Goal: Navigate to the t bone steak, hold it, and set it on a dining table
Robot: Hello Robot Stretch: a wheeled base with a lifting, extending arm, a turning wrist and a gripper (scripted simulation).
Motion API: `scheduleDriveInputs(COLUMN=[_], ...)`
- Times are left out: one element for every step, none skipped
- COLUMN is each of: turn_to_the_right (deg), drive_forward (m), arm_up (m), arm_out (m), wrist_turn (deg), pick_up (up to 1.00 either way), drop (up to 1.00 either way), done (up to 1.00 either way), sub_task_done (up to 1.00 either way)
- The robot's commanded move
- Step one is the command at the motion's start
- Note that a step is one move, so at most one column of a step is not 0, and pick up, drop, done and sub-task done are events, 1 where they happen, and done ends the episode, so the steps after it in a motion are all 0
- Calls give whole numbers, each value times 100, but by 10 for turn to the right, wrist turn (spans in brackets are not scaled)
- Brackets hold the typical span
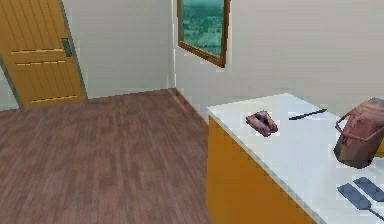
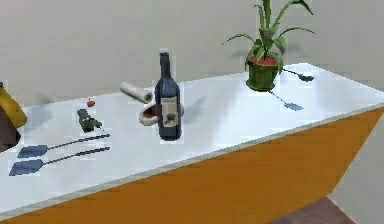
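Claw: whether its fingers are apart or together cannot be told.

Steak (image 1: 262,122): a reddish-brown flat piece lying on the white tabletop (image 1: 290,150), near its far left corner in the forward view, apart from the other items.

Thin dark utensil (image 1: 307,114): lying just right of the steak, a little farther back.

Brown pot (image 1: 362,135): standing on the tabletop at the forward view's right edge.

Spatulas (image 1: 362,192): two grey blades lying flat, nearer than the pot.

Bottle (image 2: 169,98): dark and upright, mid-tabletop in the arm side view.

Pale roll (image 2: 135,91): lying on its side, just left of the bottle.

Potted plant (image 2: 266,50): upright in a green pot, far right of the bottle.

Cabinet (image 1: 245,180): orange front under the tabletop.

Door (image 1: 40,50): orange, far left.

Framed picture (image 1: 203,30): on the far wall.

Floor (image 1: 100,150): brown wood planks.
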Motion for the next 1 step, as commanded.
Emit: scheduleDriveInputs(turn_to_the_right=[0], drive_forward=[0], arm_up=[38], arm_out=[0], wrist_turn=[0], pick_up=[0], drop=[0], done=[0], sub_task_done=[0])
